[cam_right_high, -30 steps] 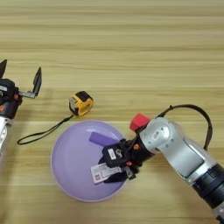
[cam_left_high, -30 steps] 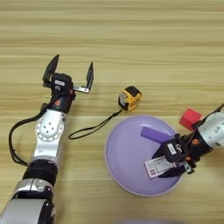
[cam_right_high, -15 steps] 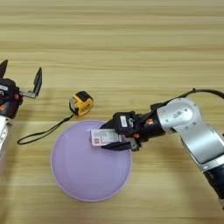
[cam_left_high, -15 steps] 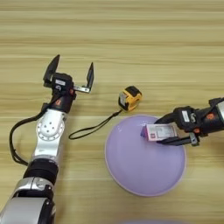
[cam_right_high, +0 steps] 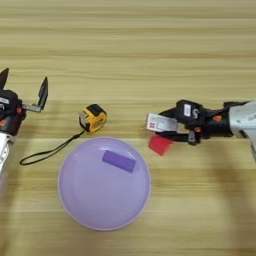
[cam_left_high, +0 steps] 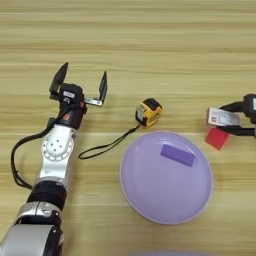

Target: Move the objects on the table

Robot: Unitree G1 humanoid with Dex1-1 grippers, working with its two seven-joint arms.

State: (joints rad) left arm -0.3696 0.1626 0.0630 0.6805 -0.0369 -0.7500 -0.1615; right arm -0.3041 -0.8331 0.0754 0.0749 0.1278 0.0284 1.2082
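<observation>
Carrying the white box [cam_right_high: 161,122], pinched in the right gripper [cam_right_high: 167,128] just above the red cube [cam_right_high: 160,144] beside the purple plate [cam_right_high: 80,210]; next, setting down on bare table [cam_right_high: 150,50]; left gripper [cam_left_high: 80,85] spread wide, idle

Far side: the table [cam_left_high: 130,45] lay bare beyond both arms, wide open for a pass.
Centre: the purple plate [cam_right_high: 80,205] with a purple block [cam_right_high: 119,161] on it filled the near middle.
Behind plate: the tape measure [cam_left_high: 149,111] sat just beyond the rim, its black cord [cam_left_high: 102,148] trailing toward the left arm [cam_left_high: 55,160].
Right of plate: the red cube [cam_right_high: 160,144] stood just beside the rim, under the white box [cam_right_high: 161,122] held in the right gripper [cam_right_high: 172,127].
Near right: open wood.
</observation>
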